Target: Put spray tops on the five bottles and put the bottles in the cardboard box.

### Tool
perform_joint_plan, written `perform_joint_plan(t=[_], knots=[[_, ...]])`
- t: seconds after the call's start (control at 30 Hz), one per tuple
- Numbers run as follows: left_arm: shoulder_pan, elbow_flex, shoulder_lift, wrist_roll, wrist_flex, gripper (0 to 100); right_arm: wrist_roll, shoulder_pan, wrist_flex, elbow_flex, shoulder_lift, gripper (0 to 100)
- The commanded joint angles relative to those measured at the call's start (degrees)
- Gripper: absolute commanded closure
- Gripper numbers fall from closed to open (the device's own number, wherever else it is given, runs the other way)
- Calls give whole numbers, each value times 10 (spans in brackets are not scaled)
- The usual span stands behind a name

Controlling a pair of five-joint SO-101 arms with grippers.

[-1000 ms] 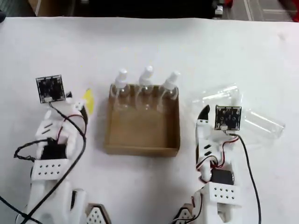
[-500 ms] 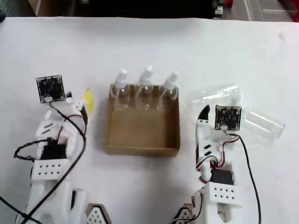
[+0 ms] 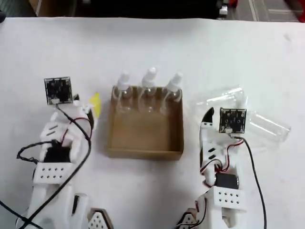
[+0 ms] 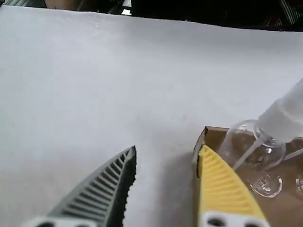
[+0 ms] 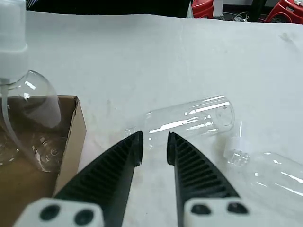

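Observation:
The cardboard box [image 3: 143, 153] sits mid-table with three clear bottles [image 3: 149, 88] standing along its far wall, each with a white spray top. Two bare bottles lie on the table to the right of the box, one nearer [image 3: 220, 101] [image 5: 189, 120] and one farther right [image 3: 269, 125] [image 5: 277, 177]. A loose spray top [image 5: 236, 153] rests between them. My left gripper [image 3: 88, 101] [image 4: 165, 156] is open and holds nothing, just left of the box's far left corner [image 4: 213, 135]. My right gripper [image 3: 208, 117] [image 5: 154, 139] is narrowly open, holds nothing, and points at the nearer lying bottle's neck.
White cloth covers the table. The near part of the box floor [image 3: 143, 136] is bare. Open cloth lies beyond the box and on the far left. Dark floor and red stools [image 5: 284, 9] lie past the far edge.
My left arm has shifted a little to the right, toward the box. The right arm and the bottles have not moved.

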Motion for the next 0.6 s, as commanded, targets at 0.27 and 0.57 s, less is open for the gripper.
perform_joint_plan(t=[0.27,0.57], knots=[[-15,-88,22,-49,73,801,9,3,-9,-2,-12,929],[-34,-228,307,-99,78,801,9,0,-9,-2,-12,929]])
